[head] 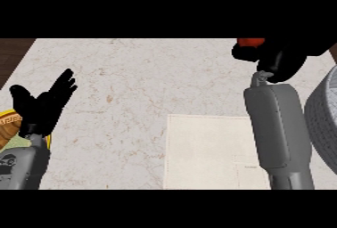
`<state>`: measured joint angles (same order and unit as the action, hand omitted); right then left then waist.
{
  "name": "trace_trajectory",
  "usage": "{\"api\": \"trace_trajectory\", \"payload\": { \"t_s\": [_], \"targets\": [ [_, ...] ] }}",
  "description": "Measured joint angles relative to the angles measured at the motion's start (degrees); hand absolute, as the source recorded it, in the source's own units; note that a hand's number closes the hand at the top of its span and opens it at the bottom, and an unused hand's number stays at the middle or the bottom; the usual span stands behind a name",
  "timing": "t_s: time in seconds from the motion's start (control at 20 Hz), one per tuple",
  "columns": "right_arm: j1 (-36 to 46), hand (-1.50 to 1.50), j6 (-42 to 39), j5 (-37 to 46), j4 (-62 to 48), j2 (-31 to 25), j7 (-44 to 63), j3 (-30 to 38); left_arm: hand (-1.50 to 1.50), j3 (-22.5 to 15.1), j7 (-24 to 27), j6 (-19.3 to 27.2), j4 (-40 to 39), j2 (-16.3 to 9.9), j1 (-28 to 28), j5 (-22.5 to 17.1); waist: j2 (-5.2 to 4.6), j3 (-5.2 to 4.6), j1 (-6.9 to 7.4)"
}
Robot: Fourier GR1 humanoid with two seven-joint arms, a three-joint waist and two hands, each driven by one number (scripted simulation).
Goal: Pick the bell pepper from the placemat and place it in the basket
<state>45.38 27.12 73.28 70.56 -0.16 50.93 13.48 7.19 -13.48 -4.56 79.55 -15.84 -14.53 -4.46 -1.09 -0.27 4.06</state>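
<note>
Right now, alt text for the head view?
The right hand, raised at upper right, is curled round a red-orange pepper, left of the grey basket at the right edge. The pale placemat lies bare on the marble counter. The left hand rests open at the left edge.

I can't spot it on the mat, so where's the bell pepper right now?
In the head view, the bell pepper is at upper right, held in the right hand above the counter, beyond the placemat and left of the basket.

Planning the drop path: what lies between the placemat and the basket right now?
In the head view, the right forearm lies over that stretch, covering the placemat's right edge. The basket sits just beyond it, with a sliver of counter showing between.
</note>
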Motion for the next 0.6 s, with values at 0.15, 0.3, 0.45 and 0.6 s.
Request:
{"api": "trace_trajectory", "payload": {
  "t_s": [0.15,0.3,0.45,0.6],
  "targets": [
    [7.8,1.50,-0.1,7.9,-5.0,-0.3,7.0,1.6,0.00,-0.1,0.2,0.3,-1.0,0.0,-0.8,0.5,0.04,0.00,-0.25],
    [14.4,1.50,-0.9,14.2,-11.0,-1.6,9.8,3.5,0.00,-0.5,0.7,1.0,-1.6,0.8,-0.8,1.1,0.06,0.03,-0.50],
    [19.7,1.50,-1.2,18.2,-15.9,-3.9,11.2,6.0,0.00,-0.4,0.5,1.2,-1.0,1.1,-0.6,1.1,0.21,0.10,-0.79],
    [24.1,1.50,-1.1,21.8,-20.6,-6.1,12.3,8.2,0.00,-0.4,0.1,1.5,-0.7,1.1,-0.8,1.3,0.17,0.15,-0.89]
  ]
}}
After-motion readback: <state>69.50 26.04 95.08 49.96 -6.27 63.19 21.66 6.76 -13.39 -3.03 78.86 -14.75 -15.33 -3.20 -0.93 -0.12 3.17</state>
